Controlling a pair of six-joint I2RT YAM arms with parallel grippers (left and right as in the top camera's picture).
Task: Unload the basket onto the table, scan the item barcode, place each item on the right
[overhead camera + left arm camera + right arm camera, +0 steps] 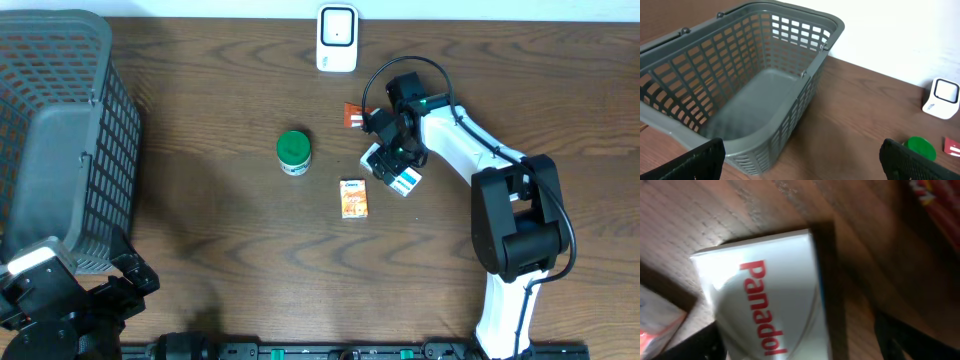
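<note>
The left gripper (802,157) hangs wide open at lower left, beside the basket (100,95). Right of centre, the Panadol box (405,182) lies flat on the table (220,250), its long axis running upper left to lower right. The right gripper (805,342) straddles it, jaws spread and not clamping.
</note>
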